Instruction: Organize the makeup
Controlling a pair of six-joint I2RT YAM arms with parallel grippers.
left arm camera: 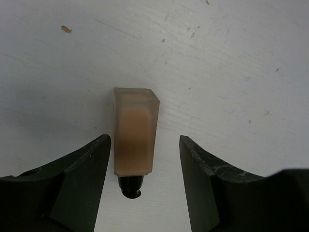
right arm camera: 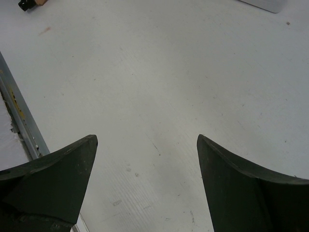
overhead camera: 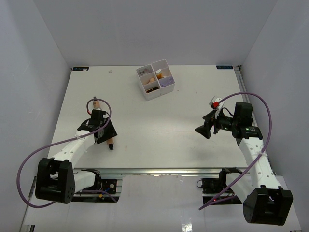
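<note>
A tan bottle with a dark cap (left arm camera: 135, 135) lies flat on the white table, cap end towards the camera. My left gripper (left arm camera: 145, 140) is open and straddles it, with a finger on each side, near the left finger and apart from both. From above, the bottle (overhead camera: 110, 143) pokes out below the left gripper (overhead camera: 107, 137). The bottle's cap end shows far off in the right wrist view (right arm camera: 30, 3). My right gripper (right arm camera: 146, 137) is open and empty over bare table at the right (overhead camera: 202, 130). A small peach item (overhead camera: 96, 102) lies beyond the left wrist.
The white four-compartment box (overhead camera: 168, 88) stands at the back centre, holding peach, orange and dark items; its corner shows in the right wrist view (right arm camera: 263, 4). A small white-and-red thing (overhead camera: 217, 102) sits by the right wrist. The table's metal front rail (right arm camera: 19, 116) runs close to the right gripper.
</note>
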